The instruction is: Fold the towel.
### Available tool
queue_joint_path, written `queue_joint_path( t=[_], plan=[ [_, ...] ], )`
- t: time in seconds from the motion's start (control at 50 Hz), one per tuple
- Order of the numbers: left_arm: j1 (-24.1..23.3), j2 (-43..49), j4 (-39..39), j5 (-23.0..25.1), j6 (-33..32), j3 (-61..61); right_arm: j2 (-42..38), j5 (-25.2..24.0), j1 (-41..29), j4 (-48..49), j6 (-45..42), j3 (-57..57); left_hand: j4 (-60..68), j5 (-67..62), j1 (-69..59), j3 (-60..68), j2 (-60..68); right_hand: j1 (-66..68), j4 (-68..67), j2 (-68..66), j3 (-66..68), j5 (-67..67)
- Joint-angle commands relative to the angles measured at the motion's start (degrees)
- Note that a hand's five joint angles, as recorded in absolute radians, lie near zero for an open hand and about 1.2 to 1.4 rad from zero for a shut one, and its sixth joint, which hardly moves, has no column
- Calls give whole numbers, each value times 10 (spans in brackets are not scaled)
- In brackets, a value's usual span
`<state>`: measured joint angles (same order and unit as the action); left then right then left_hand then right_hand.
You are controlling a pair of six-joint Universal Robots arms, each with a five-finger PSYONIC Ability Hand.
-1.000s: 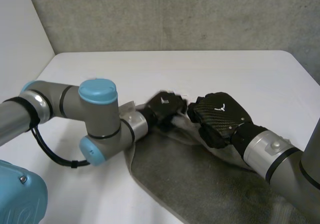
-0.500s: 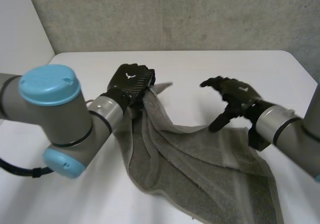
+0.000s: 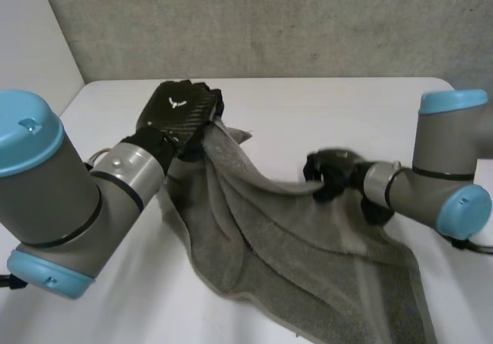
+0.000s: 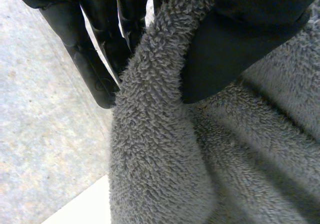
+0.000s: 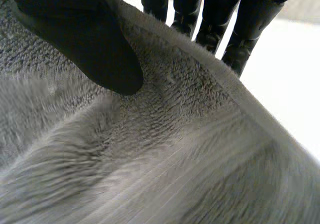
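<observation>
Fuzzy terry towel (image 3: 308,244), smooth matt table (image 3: 308,113)

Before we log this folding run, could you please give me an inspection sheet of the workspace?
surface: white table, the towel lying partly on it.
job's things: grey towel, rumpled, one corner held up off the table.
clutter: nothing seen.
hands: left hand pinches the raised corner between thumb and fingers; right hand pinches the towel's far edge.
cables: a black cable on each arm.
surroundings: grey wall behind the table.
</observation>
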<state>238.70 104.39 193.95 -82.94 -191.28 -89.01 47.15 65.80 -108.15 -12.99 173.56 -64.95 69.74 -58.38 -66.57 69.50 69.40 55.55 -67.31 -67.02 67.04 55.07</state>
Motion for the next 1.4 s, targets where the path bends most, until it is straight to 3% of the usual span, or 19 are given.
queue_joint_path(
  t=[0.02, 0.14, 0.22, 0.36, 0.54, 0.7, 0.74, 0.76, 0.78, 0.8, 0.92, 1.0, 1.08, 1.14, 1.18, 1.2, 1.24, 1.34, 1.4],
  plan=[
    [51, 84, 56, -3, -66, 136, 92, 135, -12, 208, -19, 90, 103, -116, -134, 105, 106, 244, -127, -130, 130, 149],
    [78, 130, 92, -24, -89, 292, 159, 180, -18, 396, -71, 66, 103, -116, -134, 105, 106, 244, -127, -130, 130, 149],
    [84, 144, 120, -100, -75, 377, 194, 191, -41, 466, -137, 23, 103, -116, -134, 105, 106, 244, -127, -130, 130, 149],
    [86, 139, 114, -130, -44, 308, 201, 182, -66, 443, -182, -50, 103, -116, -134, 105, 106, 244, -127, -130, 130, 149],
    [76, 151, 111, -124, -53, 52, 118, 158, -73, 307, -188, -125, 56, -69, -87, 58, 59, 244, -127, -130, 130, 149],
    [30, 139, 74, -132, -83, -63, 79, 165, -69, 197, -202, -137, -190, 176, 158, -187, -186, 244, -127, -130, 130, 149],
    [12, 79, 25, -133, -87, -87, 98, 165, -66, 182, -201, -151, -399, 385, 367, -397, -396, 244, -127, -130, 130, 149],
    [12, 78, 25, -133, -87, -87, 98, 165, -66, 182, -201, -151, -400, 386, 368, -398, -397, 244, -127, -130, 130, 149],
    [6, 49, -3, -132, -87, -94, 116, 165, -66, 181, -202, -162, -553, 540, 522, -551, -550, 244, -127, -130, 130, 149],
    [0, 21, -31, -132, -87, -100, 134, 164, -66, 181, -202, -176, -597, 584, 566, -595, -594, 244, -127, -130, 130, 149],
    [-17, -33, -88, -124, -87, -99, 181, 162, -51, 188, -205, -241, -597, 584, 566, -595, -594, 244, -127, -130, 130, 149],
    [6, -43, -92, -123, -89, -86, 196, 156, -31, 193, -205, -271, -597, 584, 566, -595, -594, 244, -127, -130, 130, 149],
    [78, -17, -90, -74, -89, -53, 203, 153, -22, 211, -206, -294, -584, 570, 552, -581, -580, 244, -127, -130, 130, 149],
    [95, 6, -90, -43, -89, -39, 203, 153, -23, 218, -206, -297, -567, 553, 535, -564, -563, 244, -127, -130, 130, 149],
    [116, 46, -90, 30, -93, -7, 201, 153, -27, 223, -206, -298, -533, 520, 502, -531, -530, 244, -127, -130, 130, 149],
    [116, 46, -90, 30, -93, -6, 201, 153, -27, 223, -206, -298, -533, 519, 501, -531, -530, 244, -127, -130, 130, 149],
    [125, 85, -88, 102, -114, 29, 196, 153, -29, 227, -206, -297, -446, 432, 414, -444, -443, 244, -127, -130, 130, 149],
    [142, 134, -88, 167, -169, 68, 191, 153, -29, 230, -206, -301, -368, 355, 337, -366, -365, 244, -127, -130, 130, 149],
    [142, 166, -87, 178, -208, 88, 187, 152, -28, 233, -206, -306, -313, 299, 281, -311, -310, 244, -127, -130, 130, 149]
  ],
)
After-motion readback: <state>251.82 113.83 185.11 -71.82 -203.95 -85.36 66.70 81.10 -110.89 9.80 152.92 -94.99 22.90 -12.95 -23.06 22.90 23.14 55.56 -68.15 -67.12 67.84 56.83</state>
